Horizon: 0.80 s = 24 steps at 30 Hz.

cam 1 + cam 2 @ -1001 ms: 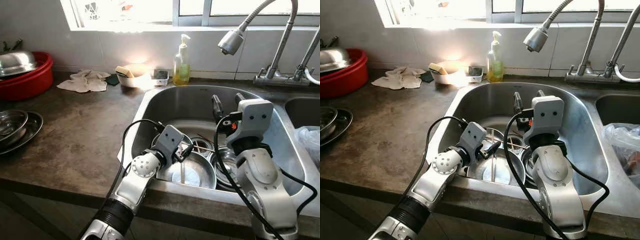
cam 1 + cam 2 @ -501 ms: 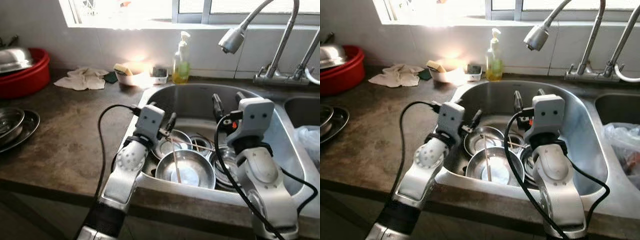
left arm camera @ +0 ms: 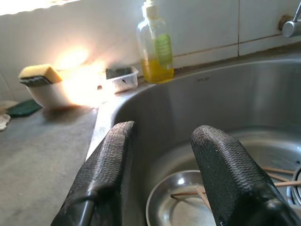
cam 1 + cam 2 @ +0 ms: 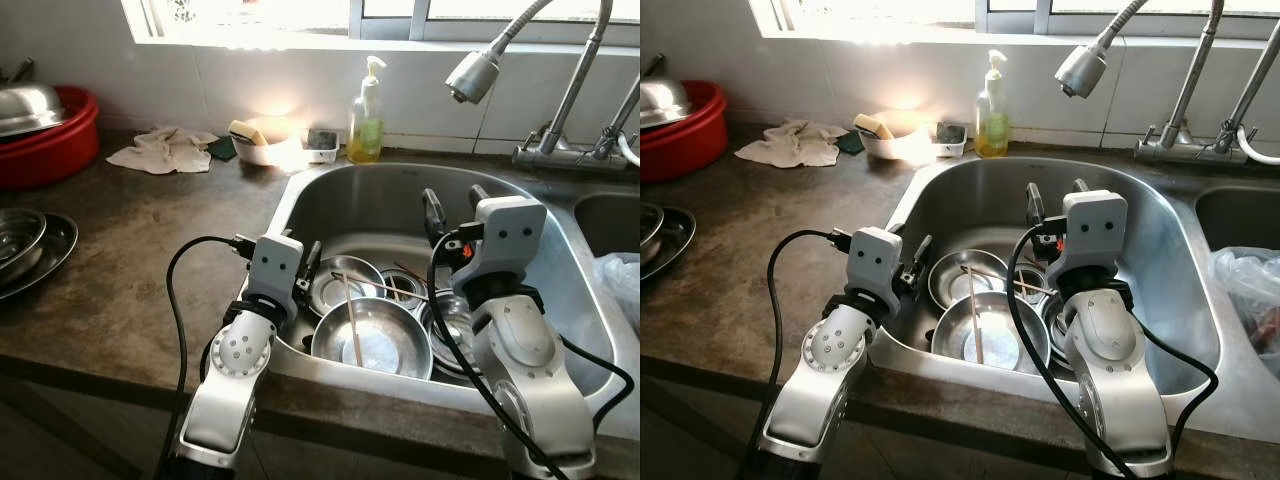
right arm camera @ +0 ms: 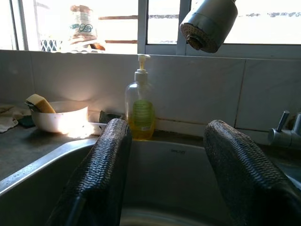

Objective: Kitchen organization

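Dark stone countertop (image 4: 150, 250) with steel sink (image 4: 560, 290) set in at 3 o'clock. On the counter: red basin (image 4: 45, 150) at 10 o'clock, crumpled cloth (image 4: 160, 152) at 11, white bowl (image 4: 262, 150) holding sponge, small tray (image 4: 322, 144), soap bottle (image 4: 365, 125) at 12, stacked steel plates (image 4: 30, 250) at 9.

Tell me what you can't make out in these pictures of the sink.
- Dishes under the right gripper: the arm covers them in the eye views.
- Contents of the plastic bag: cut off by the edge.
- Soap bottle label: too small to read.
- Red tub with its steel lid: cropped at the edge.
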Tool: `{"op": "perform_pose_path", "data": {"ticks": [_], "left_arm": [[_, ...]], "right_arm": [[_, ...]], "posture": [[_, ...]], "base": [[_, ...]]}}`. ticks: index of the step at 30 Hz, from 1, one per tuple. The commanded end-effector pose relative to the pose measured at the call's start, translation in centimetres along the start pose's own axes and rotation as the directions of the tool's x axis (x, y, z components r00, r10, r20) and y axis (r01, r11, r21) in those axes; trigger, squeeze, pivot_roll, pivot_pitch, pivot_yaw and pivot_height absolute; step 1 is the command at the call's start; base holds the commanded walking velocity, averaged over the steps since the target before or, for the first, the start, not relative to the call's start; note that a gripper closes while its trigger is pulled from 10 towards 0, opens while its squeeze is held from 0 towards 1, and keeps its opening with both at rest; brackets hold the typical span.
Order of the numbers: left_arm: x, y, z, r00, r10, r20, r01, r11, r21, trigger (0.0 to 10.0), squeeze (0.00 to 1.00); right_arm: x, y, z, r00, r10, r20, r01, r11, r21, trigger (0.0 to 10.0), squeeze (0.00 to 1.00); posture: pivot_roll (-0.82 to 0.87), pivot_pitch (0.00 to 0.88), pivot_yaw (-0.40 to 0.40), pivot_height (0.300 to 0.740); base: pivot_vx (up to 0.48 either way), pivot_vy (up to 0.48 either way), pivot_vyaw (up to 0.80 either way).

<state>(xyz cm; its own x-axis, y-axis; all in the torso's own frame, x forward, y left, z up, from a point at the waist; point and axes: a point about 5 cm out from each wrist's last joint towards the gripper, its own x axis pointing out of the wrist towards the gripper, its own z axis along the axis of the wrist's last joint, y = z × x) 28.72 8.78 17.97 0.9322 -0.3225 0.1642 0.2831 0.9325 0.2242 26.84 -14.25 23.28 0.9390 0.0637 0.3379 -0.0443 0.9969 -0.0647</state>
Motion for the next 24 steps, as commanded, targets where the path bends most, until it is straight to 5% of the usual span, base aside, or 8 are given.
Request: {"op": "perform_pose_path", "data": {"ticks": [1,5,6,7,11,13,23,24], "left_arm": [[-0.4,0.2,0.4,1.000,0.030,0.000,-0.030,0.999,0.016,10.0,0.00],[-0.6,0.6,0.5,0.997,0.071,0.000,-0.071,0.997,0.012,10.0,0.00],[-0.6,0.6,0.6,0.997,0.076,0.009,-0.077,0.997,0.009,10.0,0.29],[-0.6,0.6,0.8,0.996,0.084,0.021,-0.084,0.996,-0.010,10.0,1.00],[-0.6,0.6,0.8,0.996,0.087,0.014,-0.087,0.996,-0.030,10.0,1.00],[-0.6,0.1,0.4,0.998,0.055,-0.022,-0.055,0.998,-0.008,10.0,0.00],[-0.8,-0.8,0.3,0.999,0.027,-0.026,-0.029,0.998,-0.052,10.0,0.00],[-0.8,-0.7,0.5,0.999,0.041,-0.012,-0.041,0.996,-0.073,10.0,0.92]], "right_arm": [[-0.2,0.1,-0.2,1.000,0.009,-0.018,-0.009,1.000,0.007,10.0,0.00],[-0.3,0.2,-0.4,1.000,0.012,-0.024,-0.012,1.000,0.010,10.0,0.00],[-0.3,0.2,-0.4,1.000,0.011,-0.025,-0.011,1.000,0.010,10.0,0.00],[-0.3,0.2,-0.4,1.000,0.012,-0.025,-0.011,1.000,0.011,10.0,0.00],[-0.4,0.3,-0.4,1.000,0.015,-0.025,-0.015,1.000,0.013,10.0,0.00],[-0.4,0.3,-0.5,0.999,0.019,-0.026,-0.019,1.000,0.012,10.0,0.00],[-0.4,0.4,-0.5,0.999,0.023,-0.025,-0.023,1.000,0.011,10.0,0.00],[-0.4,0.4,-0.5,0.999,0.023,-0.024,-0.023,1.000,0.011,10.0,0.00]], "posture": [[0.02,0.049,-0.023,0.740],[0.02,0.050,-0.022,0.740],[0.02,0.050,-0.022,0.740],[0.02,0.048,-0.022,0.740],[0.02,0.044,-0.022,0.740],[0.02,0.040,-0.023,0.740],[0.02,0.031,-0.020,0.740],[0.02,0.030,-0.021,0.740]], "base": [[0.000,0.000,0.00],[0.000,0.000,0.00],[0.000,0.000,0.00],[0.000,0.000,0.00],[0.000,0.000,0.00],[0.000,0.000,0.00],[0.000,0.000,0.00],[0.000,0.000,0.00]]}}
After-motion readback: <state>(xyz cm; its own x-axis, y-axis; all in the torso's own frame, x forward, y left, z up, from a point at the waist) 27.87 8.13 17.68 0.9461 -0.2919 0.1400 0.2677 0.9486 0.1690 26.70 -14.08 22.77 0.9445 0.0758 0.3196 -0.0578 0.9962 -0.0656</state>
